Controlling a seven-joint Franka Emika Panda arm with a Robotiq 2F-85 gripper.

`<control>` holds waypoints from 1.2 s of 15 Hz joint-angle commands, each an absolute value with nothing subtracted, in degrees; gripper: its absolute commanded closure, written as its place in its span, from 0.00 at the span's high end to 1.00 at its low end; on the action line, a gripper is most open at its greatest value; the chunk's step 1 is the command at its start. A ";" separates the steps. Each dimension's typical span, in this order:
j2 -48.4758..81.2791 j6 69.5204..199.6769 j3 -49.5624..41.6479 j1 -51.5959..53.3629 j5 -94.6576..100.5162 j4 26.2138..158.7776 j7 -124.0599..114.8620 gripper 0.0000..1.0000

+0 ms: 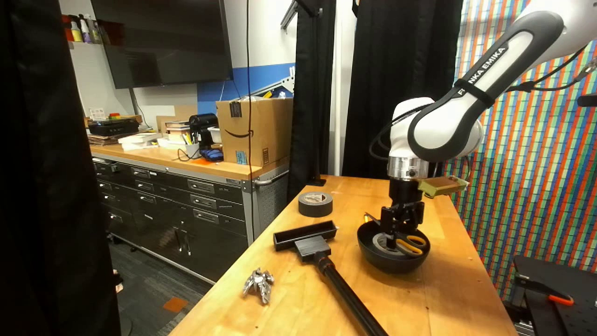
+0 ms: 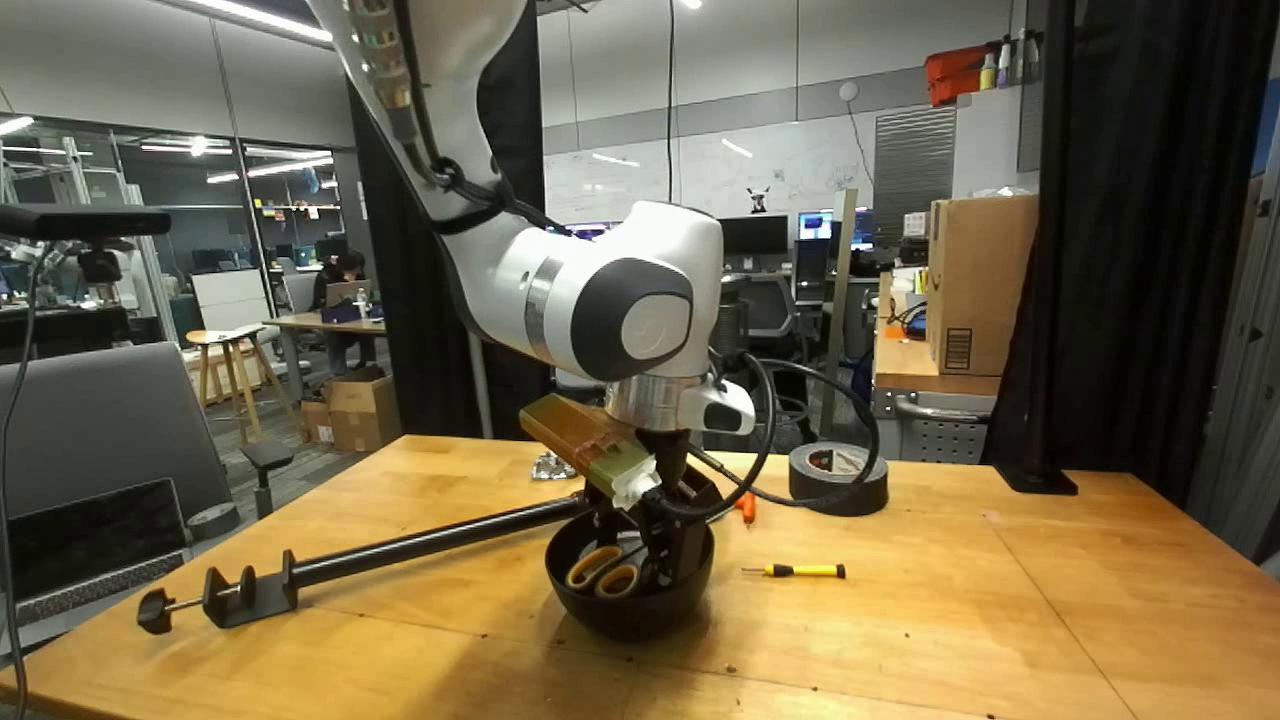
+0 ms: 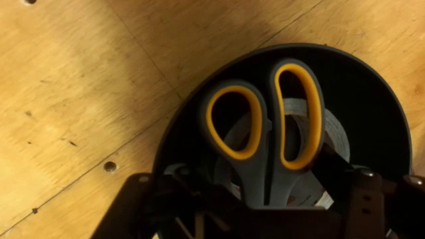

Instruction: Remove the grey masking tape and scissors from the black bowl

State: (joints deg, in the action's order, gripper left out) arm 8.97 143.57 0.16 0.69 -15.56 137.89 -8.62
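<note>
The black bowl (image 1: 392, 267) stands on the wooden table, also in an exterior view (image 2: 635, 618) and the wrist view (image 3: 372, 99). The grey masking tape (image 1: 380, 242) lies inside it; the wrist view shows its ring (image 3: 339, 136) under the scissors. The scissors (image 3: 255, 179) lie in the bowl with yellow-orange handles up, also in an exterior view (image 2: 618, 580); their blades are mostly hidden. My gripper (image 1: 394, 235) points down into the bowl. In the wrist view its fingers (image 3: 269, 181) are apart, one on each side of the scissors' shank. The fingertips are partly lost in shadow.
A squat darker grey roll (image 1: 315, 205) stands beyond the bowl. A black long-handled tool (image 1: 313, 247) lies beside the bowl, with a silvery metal bunch (image 1: 259, 283) near it. A yellow-black screwdriver (image 2: 805, 571) and a small orange object (image 2: 748, 507) lie near the bowl.
</note>
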 commanded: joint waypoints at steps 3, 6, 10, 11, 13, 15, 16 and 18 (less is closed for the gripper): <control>10.83 143.57 -0.27 0.17 -13.36 134.68 -8.24 0.39; 9.92 143.10 -1.04 0.03 -10.82 134.54 -8.87 0.16; 7.93 142.36 -2.14 0.17 -6.10 135.46 -10.04 0.14; 7.14 142.01 -2.37 0.09 -5.19 135.81 -10.03 0.15; 5.74 141.61 -2.91 -0.05 -3.36 136.33 -10.43 0.15; 4.00 141.09 -3.49 -0.33 -1.78 136.76 -10.49 0.15; 3.26 140.98 -3.77 -0.43 -0.89 136.91 -10.73 0.15; 1.31 140.28 -4.26 -0.94 0.45 137.18 -10.74 0.15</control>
State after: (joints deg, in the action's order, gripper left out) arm 6.27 141.93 -3.75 -0.11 -2.31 135.71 -9.37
